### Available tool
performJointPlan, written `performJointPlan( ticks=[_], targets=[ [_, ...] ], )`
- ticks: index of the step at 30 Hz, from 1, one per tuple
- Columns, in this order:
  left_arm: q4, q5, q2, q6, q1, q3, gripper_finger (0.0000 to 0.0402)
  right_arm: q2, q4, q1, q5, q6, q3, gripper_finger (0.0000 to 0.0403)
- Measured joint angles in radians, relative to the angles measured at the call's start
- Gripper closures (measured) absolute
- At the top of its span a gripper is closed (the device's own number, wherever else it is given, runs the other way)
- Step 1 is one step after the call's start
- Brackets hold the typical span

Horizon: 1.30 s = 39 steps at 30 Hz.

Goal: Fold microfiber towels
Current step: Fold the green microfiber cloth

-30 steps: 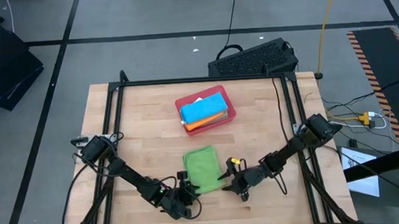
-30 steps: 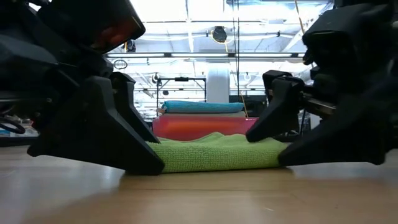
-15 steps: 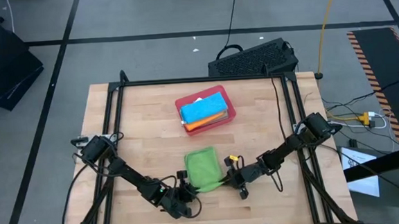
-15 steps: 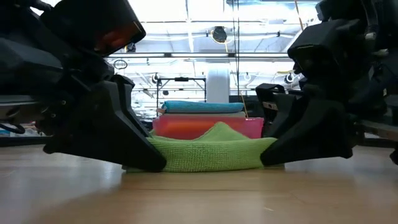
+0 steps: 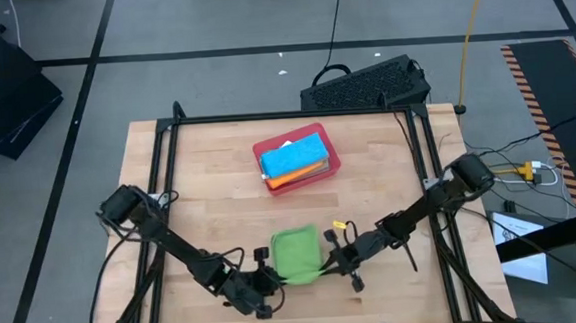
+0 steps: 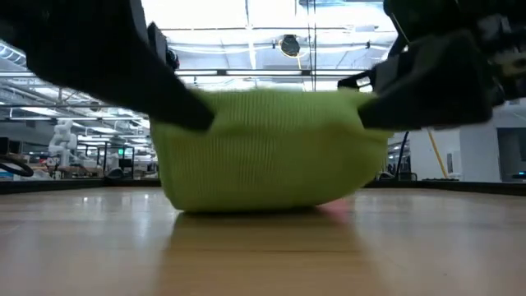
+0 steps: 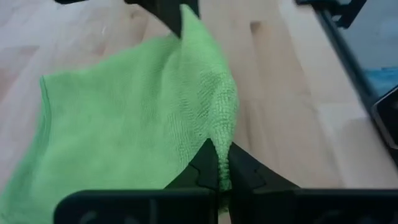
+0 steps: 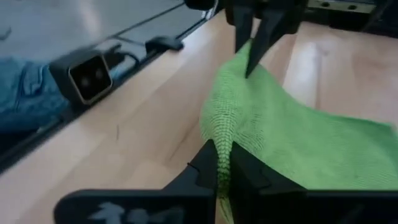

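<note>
- The left claw (image 5: 267, 280) is pinched tight on the near left corner of the bright green towel (image 5: 296, 255), at the near edge of the counter (image 5: 209, 186).
- In the left wrist view, its two dark fingers (image 7: 202, 171) meet on a fold of the green cloth (image 7: 137, 124).
- The right claw (image 5: 327, 266) is pinched on the near right corner of the same towel, just beside the left one.
- In the right wrist view, its fingers (image 8: 205, 167) clamp the cloth's edge (image 8: 261, 118), and the other claw grips the near left corner.
- From the low view, the towel (image 6: 267, 152) hangs between both claws, its near edge raised and its lower part resting on the wood.
- Farther back, mid-counter, a red tray (image 5: 297, 159) holds a stack of folded towels, with a bright blue towel (image 5: 293, 156) on top and an orange towel (image 5: 289, 180) showing beneath.
- Both arms reach in from the counter's left and right sides.
</note>
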Motion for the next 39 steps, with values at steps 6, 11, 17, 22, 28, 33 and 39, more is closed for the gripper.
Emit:
performJointPlan(
  ticks=[6,11,17,22,28,33,39],
  targets=[
    [-0.021,0.003,-0.058,0.009,0.007,0.001,0.0370,-0.032,-0.024,-0.035,0.002,0.053,0.000,0.0389],
    [-0.127,0.003,-0.087,-0.014,0.039,0.002,0.0372,-0.032,-0.021,-0.091,0.003,0.094,0.000,0.0391],
    [-0.262,0.033,-0.086,-0.081,0.092,0.002,0.0394,-0.033,-0.007,-0.158,0.004,0.100,0.000,0.0390],
    [-0.324,0.028,-0.086,-0.110,0.117,0.002,0.0372,-0.032,-0.027,-0.214,0.004,0.100,0.001,0.0390],
    [-0.338,0.018,-0.086,-0.118,0.133,0.002,0.0375,-0.032,-0.023,-0.254,0.001,0.095,0.001,0.0390],
    [-0.368,-0.007,-0.086,-0.158,0.146,0.002,0.0392,-0.032,-0.023,-0.278,0.003,0.070,0.001,0.0389],
    [-0.442,-0.048,-0.086,-0.275,0.148,0.002,0.0373,-0.031,-0.029,-0.292,0.037,0.045,0.001,0.0356]
  ],
)
